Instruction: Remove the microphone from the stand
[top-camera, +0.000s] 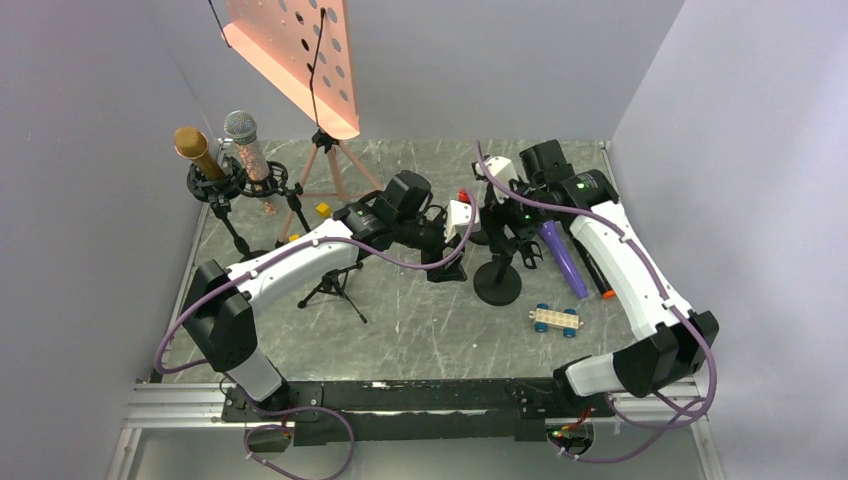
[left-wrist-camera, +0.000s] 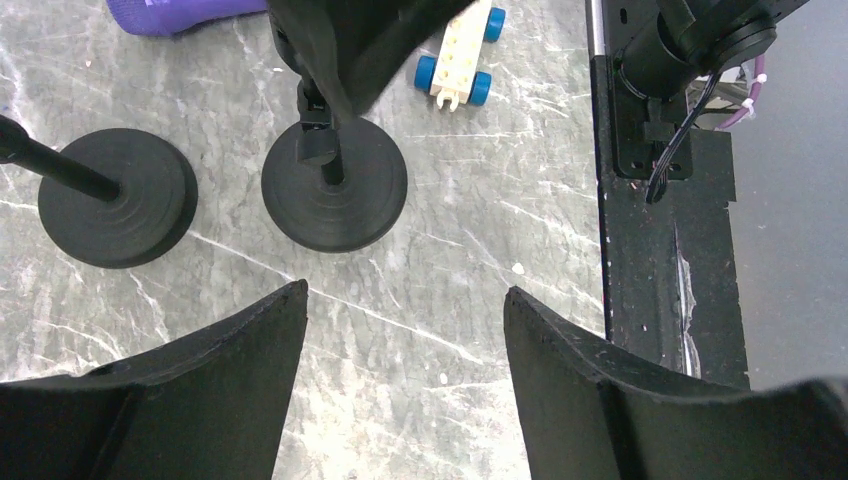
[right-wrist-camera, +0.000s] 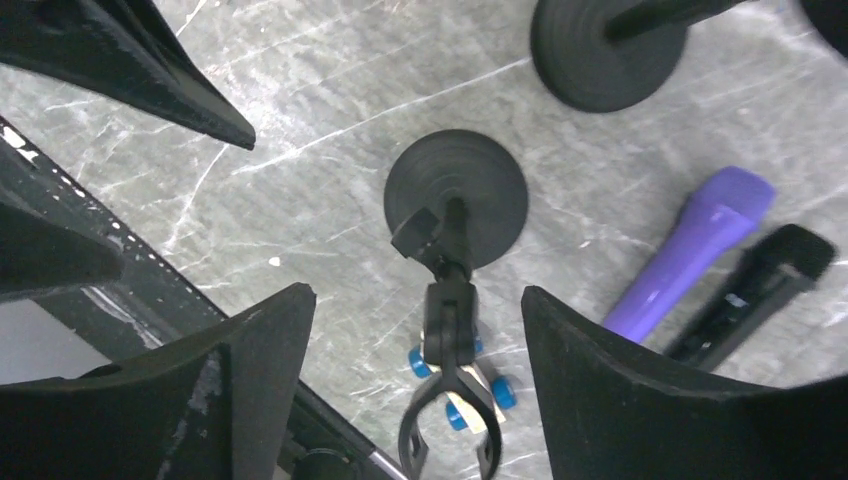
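The black stand rises from a round base, and its forked clip holds nothing. My right gripper is open above it, a finger on each side of the clip's neck and apart from it. A purple microphone lies flat on the table to the right, beside a black microphone. In the top view the purple microphone lies just right of the stand. My left gripper is open over bare table near the stand's base, with nothing between its fingers.
A second round stand base sits close by. A blue-wheeled toy car lies toward the front. At the back left a gold microphone and a silver-headed one stand in holders, next to an orange perforated panel on a tripod.
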